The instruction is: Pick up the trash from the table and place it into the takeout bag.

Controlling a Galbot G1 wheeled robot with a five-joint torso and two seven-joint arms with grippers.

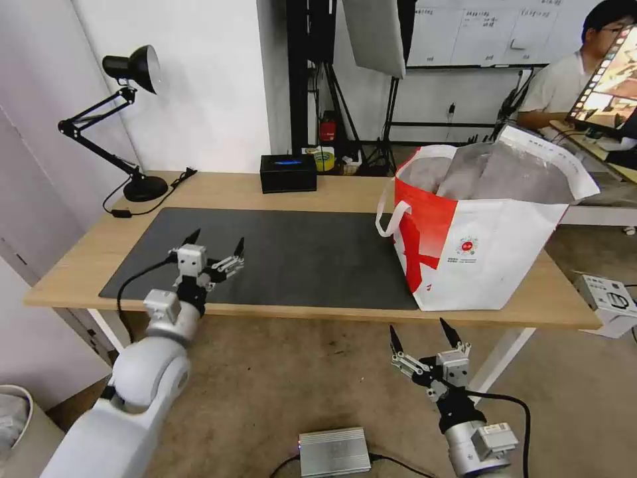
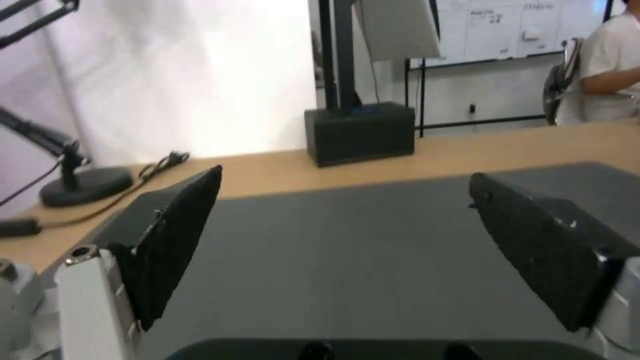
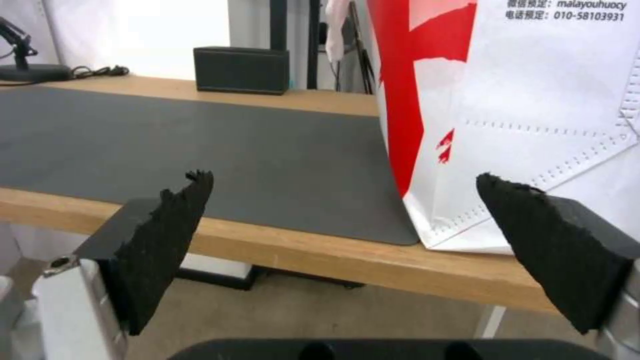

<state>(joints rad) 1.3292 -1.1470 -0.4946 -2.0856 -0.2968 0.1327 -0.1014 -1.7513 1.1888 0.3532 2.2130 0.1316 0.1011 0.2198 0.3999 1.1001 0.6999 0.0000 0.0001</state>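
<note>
Takeout bag point(image 1: 488, 245) upright at the table's point(image 1: 318, 192) right end, near the front edge, mouth open, foil lining showing, base partly on the grey mat's point(image 1: 298, 259) right edge. Left gripper point(image 1: 216, 243) above mat's front-left part, fingers spread wide, empty. Right gripper point(image 1: 424, 334) off the table's front edge, below bag, fingers wide, empty. Black box point(image 1: 288, 173) at back edge; desk lamp point(image 1: 126, 119) at back-left corner.

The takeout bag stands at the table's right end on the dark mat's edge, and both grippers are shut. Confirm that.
Not quite. The takeout bag does stand at the table's right end on the mat's edge, but the left gripper and right gripper are both open, as each wrist view shows.
</note>
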